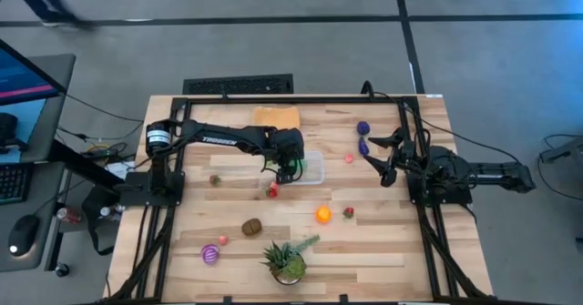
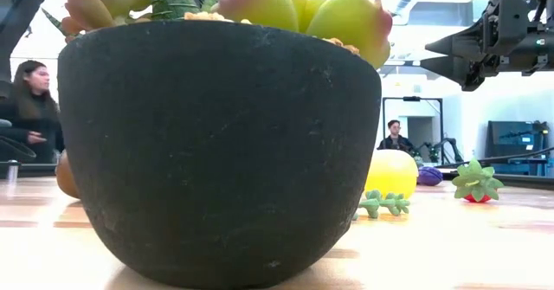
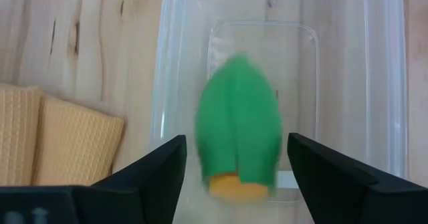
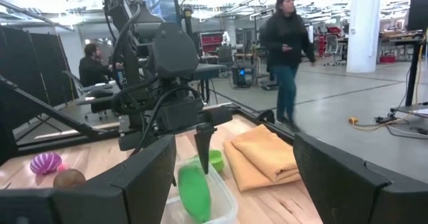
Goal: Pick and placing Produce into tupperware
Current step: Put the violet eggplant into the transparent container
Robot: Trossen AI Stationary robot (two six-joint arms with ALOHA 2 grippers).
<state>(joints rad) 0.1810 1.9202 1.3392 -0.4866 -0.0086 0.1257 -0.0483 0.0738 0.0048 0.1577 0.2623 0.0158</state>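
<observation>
The clear tupperware [image 1: 312,168] stands mid-table on the wood. My left gripper [image 1: 290,170] hangs over its left end, pointing steeply down, open. A green piece of produce with an orange end [image 3: 239,134] shows blurred between the fingers, a narrow gap on either side, over the tub's floor. The right wrist view shows it [image 4: 194,192] inside the tub [image 4: 226,198], below the left fingers [image 4: 202,144]. My right gripper [image 1: 375,150] waits open and level at the table's right side.
Loose produce lies around: an orange piece [image 1: 323,215], a red one [image 1: 348,212], a brown one [image 1: 251,226], a striped one [image 1: 210,253], purple ones [image 1: 363,128]. A potted plant [image 1: 288,261] stands at the near edge, and a folded orange cloth [image 1: 276,116] lies behind the tub.
</observation>
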